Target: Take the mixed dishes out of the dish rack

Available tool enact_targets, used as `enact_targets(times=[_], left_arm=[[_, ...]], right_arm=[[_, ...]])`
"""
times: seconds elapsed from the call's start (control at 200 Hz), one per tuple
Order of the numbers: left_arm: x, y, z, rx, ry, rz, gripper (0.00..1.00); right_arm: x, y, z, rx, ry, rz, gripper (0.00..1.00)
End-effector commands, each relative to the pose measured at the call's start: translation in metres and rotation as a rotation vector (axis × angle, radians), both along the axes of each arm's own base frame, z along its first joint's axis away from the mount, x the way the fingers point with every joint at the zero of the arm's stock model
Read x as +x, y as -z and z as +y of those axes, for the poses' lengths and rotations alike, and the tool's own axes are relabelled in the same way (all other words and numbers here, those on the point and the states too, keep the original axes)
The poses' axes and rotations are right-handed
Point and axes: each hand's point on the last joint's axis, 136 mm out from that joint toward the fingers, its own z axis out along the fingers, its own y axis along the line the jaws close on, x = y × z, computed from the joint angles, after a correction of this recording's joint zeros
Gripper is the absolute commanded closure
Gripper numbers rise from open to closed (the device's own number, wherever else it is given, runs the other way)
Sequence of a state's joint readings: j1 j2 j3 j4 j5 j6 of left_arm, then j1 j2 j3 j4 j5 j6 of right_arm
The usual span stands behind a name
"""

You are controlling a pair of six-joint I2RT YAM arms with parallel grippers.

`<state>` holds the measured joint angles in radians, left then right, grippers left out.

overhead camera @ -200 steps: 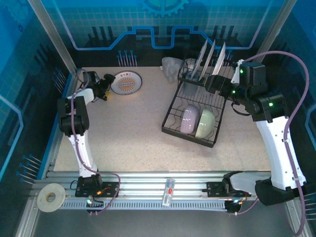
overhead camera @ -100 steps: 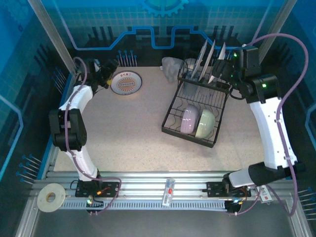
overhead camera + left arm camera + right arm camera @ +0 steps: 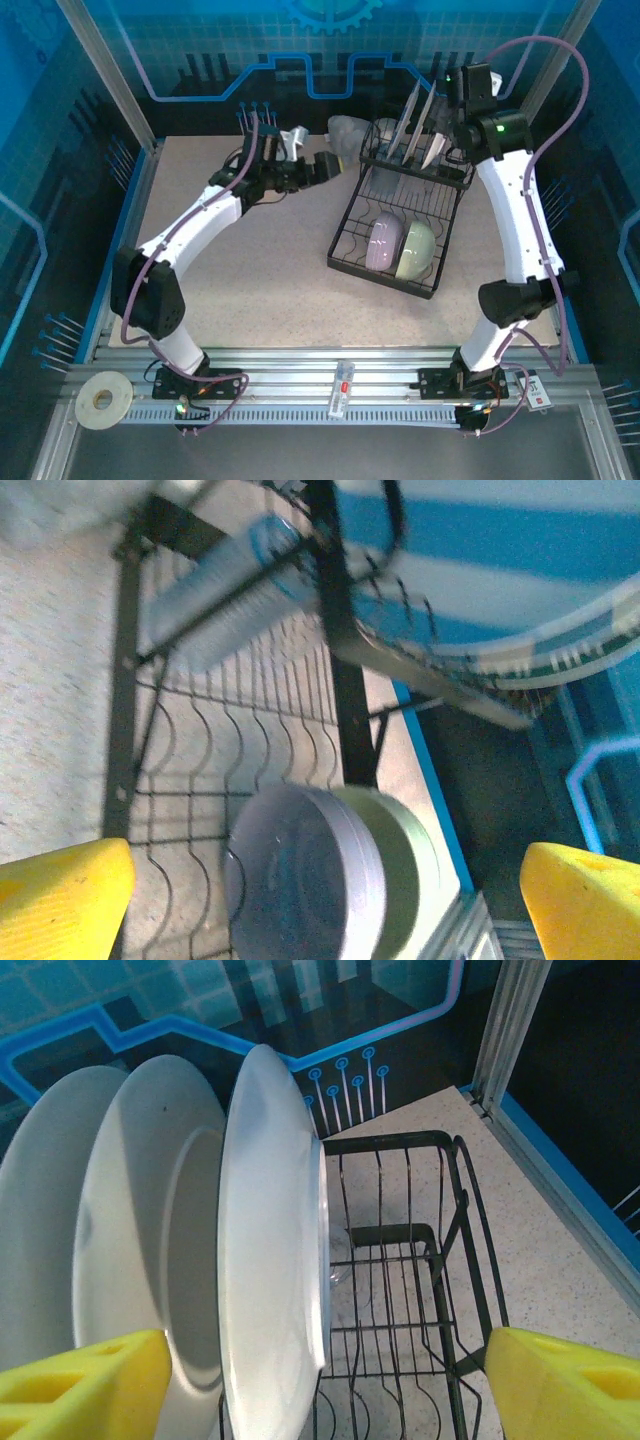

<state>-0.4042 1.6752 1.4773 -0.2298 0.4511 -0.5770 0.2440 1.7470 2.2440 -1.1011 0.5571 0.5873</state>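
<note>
Black wire two-tier dish rack (image 3: 395,215) sits at 2 o'clock on the speckled table (image 3: 250,270). Inside: 3 round white plates (image 3: 270,1240) upright at its 12 o'clock end; 1 lavender bowl (image 3: 382,242) and 1 pale green bowl (image 3: 418,248) on edge, touching, at 6 o'clock; 1 clear plastic cup (image 3: 230,590) on its side. Second clear cup (image 3: 345,135) on table at rack's 10 o'clock. Left gripper (image 3: 320,900) spread wide, empty, at 10 o'clock, facing bowls. Right gripper (image 3: 325,1385) at 12 o'clock, fingers apart astride nearest plate, not clamped

Probably a robotics lab cell, aluminium frame posts (image 3: 108,75), blue circuit-print wall panels (image 3: 200,40), slotted base rails (image 3: 300,368)
</note>
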Motion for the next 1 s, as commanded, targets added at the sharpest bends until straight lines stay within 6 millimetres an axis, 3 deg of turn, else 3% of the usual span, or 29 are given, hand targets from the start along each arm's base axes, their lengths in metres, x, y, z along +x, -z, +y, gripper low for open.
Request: enact_targets(times=[0.0,0.215,0.555,0.996], left_arm=[[-0.014,-0.005,0.001,0.032,0.034,-0.023,0.01],[-0.026,-0.011,-0.002,0.031,0.064,-0.037,0.01],[-0.041,-0.005,-0.011,0.033,0.094,-0.014,0.01],[-0.049,-0.006,-0.010,0.042,0.104,-0.018,0.01]], right_arm=[[0.000,-0.002,-0.006,-0.033,0.056,0.005,0.19],[0.015,0.006,-0.002,-0.034,0.059,0.023,0.29],[0.024,0.025,-0.002,-0.031,0.096,0.072,0.46],[0.029,0.026,0.006,-0.057,0.084,0.081,0.83]])
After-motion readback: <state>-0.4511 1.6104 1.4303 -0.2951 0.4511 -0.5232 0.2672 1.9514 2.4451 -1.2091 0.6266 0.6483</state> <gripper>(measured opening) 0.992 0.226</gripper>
